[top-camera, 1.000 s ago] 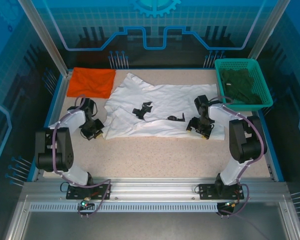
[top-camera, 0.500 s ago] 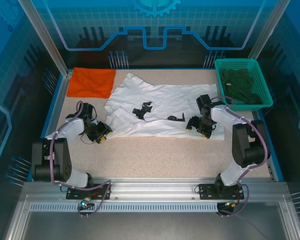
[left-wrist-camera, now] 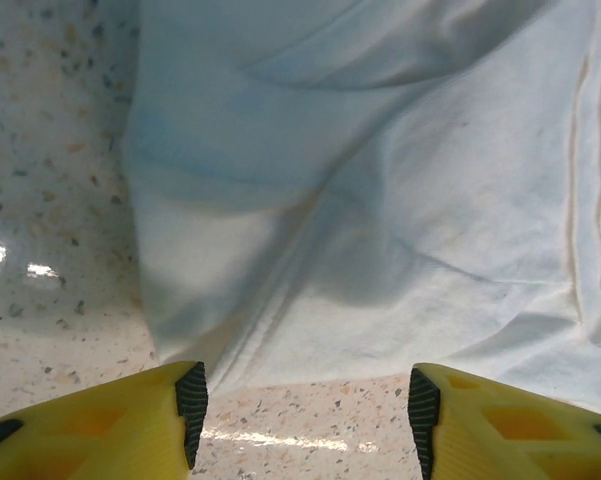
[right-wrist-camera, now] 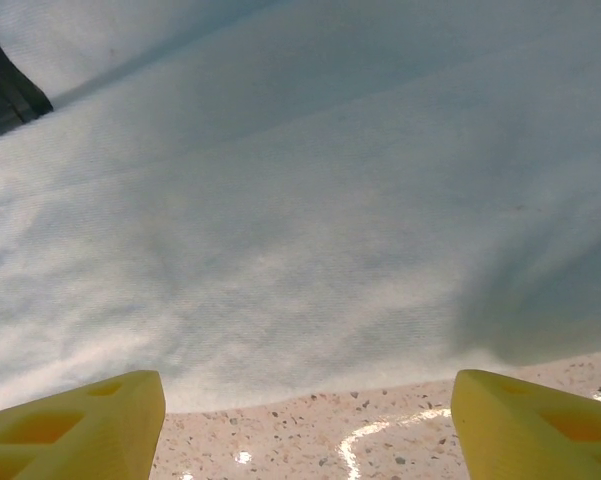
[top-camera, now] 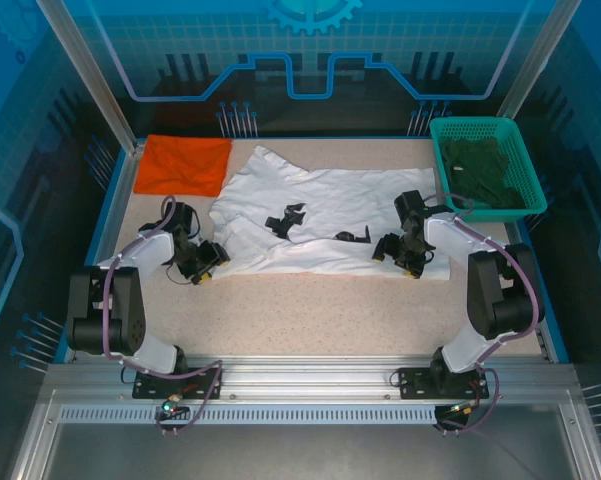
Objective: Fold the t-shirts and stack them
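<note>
- Where the white t-shirt (top-camera: 320, 215) lies spread, rumpled, across the middle of the speckled table (top-camera: 310, 310), the left gripper (top-camera: 204, 262) sits at its left near corner and the right gripper (top-camera: 394, 254) on its right near edge.
- In the left wrist view, the left gripper (left-wrist-camera: 300, 400) has its jaws apart and holds nothing. The shirt's stitched hem (left-wrist-camera: 280, 350) lies just beyond the black pads (left-wrist-camera: 191, 395), with bare table between them.
- In the right wrist view, the right gripper (right-wrist-camera: 305, 420) is spread wide and empty. The shirt's edge lies just ahead of the yellow fingers (right-wrist-camera: 80, 425).
- The cloth is soft and finely woven, creased into shallow folds, with small black marks (top-camera: 285, 220) on its front.
- The orange t-shirt (top-camera: 185, 163) lies folded into a flat rectangle at the far left corner, just beside the white one.
</note>
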### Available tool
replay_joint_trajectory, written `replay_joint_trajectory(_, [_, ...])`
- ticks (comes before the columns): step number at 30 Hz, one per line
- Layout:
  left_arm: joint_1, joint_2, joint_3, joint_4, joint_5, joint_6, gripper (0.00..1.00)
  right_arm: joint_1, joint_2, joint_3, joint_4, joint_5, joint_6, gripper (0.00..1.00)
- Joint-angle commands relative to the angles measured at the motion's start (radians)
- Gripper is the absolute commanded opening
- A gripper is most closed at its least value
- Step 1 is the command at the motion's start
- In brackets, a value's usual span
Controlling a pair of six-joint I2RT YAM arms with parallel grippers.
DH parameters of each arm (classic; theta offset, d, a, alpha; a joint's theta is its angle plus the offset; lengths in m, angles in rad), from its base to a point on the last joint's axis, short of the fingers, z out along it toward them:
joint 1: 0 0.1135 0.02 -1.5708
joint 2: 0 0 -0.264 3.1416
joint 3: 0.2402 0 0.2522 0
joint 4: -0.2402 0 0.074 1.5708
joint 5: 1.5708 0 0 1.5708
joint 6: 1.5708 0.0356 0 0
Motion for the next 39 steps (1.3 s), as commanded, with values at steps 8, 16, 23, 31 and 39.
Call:
replay_joint_trajectory(8, [-0.025, 0.017, 0.022, 0.021, -0.109, 0.067, 0.52, -0.026, -0.027, -0.015, -0.001, -0.024, -0.016, 0.77])
replay_joint_trajectory(16, [-0.04, 0.033, 0.0, 0.044, -0.088, 0.078, 0.47, -0.029, -0.039, -0.027, 0.006, -0.021, -0.011, 0.77])
replay_joint_trajectory(23, [-0.047, 0.091, 0.009, 0.055, -0.083, 0.074, 0.33, -0.046, -0.062, -0.048, 0.004, -0.014, -0.01, 0.77])
replay_joint_trajectory(31, [-0.045, 0.053, 0.016, 0.009, -0.136, 0.072, 0.0, -0.084, -0.061, -0.049, -0.014, 0.002, -0.021, 0.78])
replay_joint_trajectory(39, [0.012, -0.016, 0.008, -0.064, -0.256, 0.063, 0.0, -0.145, -0.033, -0.049, -0.019, 0.032, -0.025, 0.78])
